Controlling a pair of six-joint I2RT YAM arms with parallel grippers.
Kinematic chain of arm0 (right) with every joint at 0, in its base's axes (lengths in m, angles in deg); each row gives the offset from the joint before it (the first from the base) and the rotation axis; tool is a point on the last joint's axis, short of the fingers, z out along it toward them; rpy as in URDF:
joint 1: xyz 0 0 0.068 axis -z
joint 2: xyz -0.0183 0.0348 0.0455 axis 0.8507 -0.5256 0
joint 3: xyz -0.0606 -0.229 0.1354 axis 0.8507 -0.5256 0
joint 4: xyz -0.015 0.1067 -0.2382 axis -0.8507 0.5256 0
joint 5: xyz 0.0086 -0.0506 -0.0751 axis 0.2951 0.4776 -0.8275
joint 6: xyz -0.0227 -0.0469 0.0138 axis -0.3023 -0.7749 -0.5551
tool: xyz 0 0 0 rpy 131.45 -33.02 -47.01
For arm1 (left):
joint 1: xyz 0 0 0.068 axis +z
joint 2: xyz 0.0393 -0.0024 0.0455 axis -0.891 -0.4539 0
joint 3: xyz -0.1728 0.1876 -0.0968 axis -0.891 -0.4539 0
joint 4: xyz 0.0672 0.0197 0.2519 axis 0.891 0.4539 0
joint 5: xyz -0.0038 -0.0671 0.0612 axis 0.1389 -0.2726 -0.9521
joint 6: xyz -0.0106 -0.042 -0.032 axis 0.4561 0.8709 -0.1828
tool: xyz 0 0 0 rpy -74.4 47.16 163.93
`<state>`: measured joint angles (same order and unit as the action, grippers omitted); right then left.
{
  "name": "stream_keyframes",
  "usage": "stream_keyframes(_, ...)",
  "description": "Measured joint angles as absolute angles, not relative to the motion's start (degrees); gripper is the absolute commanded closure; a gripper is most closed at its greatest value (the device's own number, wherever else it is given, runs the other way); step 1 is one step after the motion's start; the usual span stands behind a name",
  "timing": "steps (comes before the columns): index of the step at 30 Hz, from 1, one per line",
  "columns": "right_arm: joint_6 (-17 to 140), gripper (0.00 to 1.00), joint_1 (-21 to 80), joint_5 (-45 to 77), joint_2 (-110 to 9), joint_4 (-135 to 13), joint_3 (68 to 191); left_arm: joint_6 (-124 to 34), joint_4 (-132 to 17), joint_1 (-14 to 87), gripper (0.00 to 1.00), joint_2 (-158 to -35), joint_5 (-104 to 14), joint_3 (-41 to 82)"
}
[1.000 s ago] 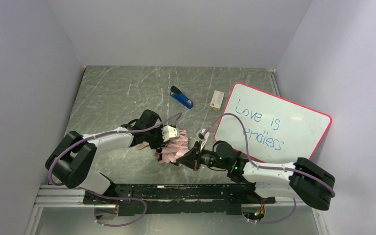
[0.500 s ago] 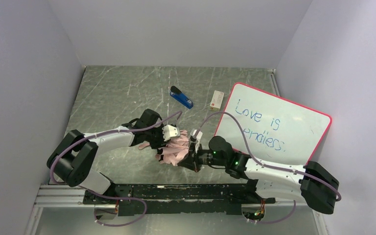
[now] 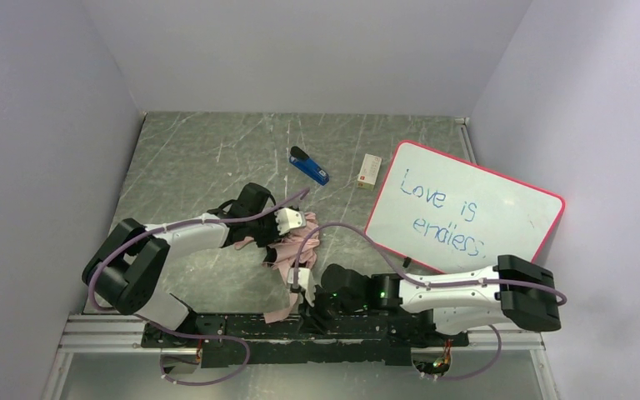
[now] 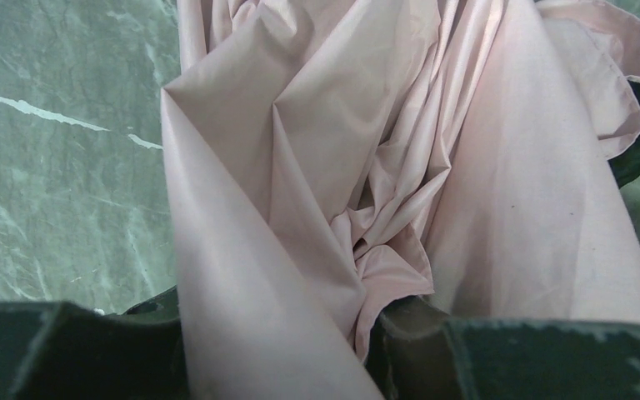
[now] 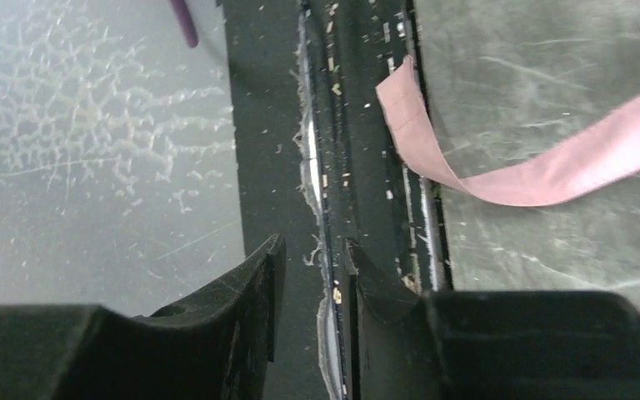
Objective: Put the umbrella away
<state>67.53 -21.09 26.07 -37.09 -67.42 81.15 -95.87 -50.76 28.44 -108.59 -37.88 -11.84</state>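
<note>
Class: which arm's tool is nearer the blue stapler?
Left. The left tool grips the umbrella mid-table, below the stapler in the top view; the right tool is farther off, over the near-edge rail.

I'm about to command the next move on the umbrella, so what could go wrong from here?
1. The strap lies loose outside the open jaws of the right gripper, its end over the black rail. It may snag there or be missed on a grasp.
2. The left gripper pinches only fabric folds of the umbrella. A pull could slip them free.
</note>
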Motion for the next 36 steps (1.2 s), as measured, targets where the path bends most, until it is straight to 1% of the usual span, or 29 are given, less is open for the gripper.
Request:
stream_keyframes(3, 68.1, 0.64, -21.2, 22.4, -34.9, -66.9, 80.9, -95.9, -51.0, 28.4, 0.95, -108.6, -38.2, -11.8)
stream_keyframes(9, 71.4, 0.58, -21.2, 9.7, -27.7, -69.4, 78.6, -96.0, -51.0, 28.4, 0.95, -108.5, -38.8, -11.9)
stream_keyframes(10, 72.3, 0.61, -21.2, 7.3, -27.6, -70.2, 78.2, -96.0, -51.1, 28.4, 0.95, -108.4, -39.3, -11.9)
stream_keyframes(13, 74.5, 0.76, -21.2, 1.3, -30.1, -73.0, 77.5, -96.0, -51.2, 28.4, 0.95, -108.4, -40.1, -11.9)
stream_keyframes(15, 75.3, 0.81, -21.2, -0.8, -33.7, -75.4, 77.6, -96.0, -51.2, 28.4, 0.95, -108.3, -40.3, -11.9)
stream_keyframes(20, 75.9, 0.85, -21.2, -2.6, -46.3, -81.5, 81.6, -96.0, -51.2, 28.4, 0.95, -108.3, -40.5, -11.9)
stream_keyframes(26, 75.4, 0.87, -21.3, -5.2, -56.0, -87.6, 85.5, -96.1, -51.5, 28.4, 0.95, -108.0, -41.0, -12.2)
stream_keyframes(30, 75.2, 0.89, -21.7, -6.8, -59.0, -86.4, 87.5, -96.1, -52.0, 28.4, 0.95, -107.7, -41.2, -12.7)
stream_keyframes(36, 76.1, 0.89, -22.5, -7.1, -57.4, -80.8, 87.3, -96.5, -52.8, 28.4, 0.95, -107.3, -41.9, -13.4)
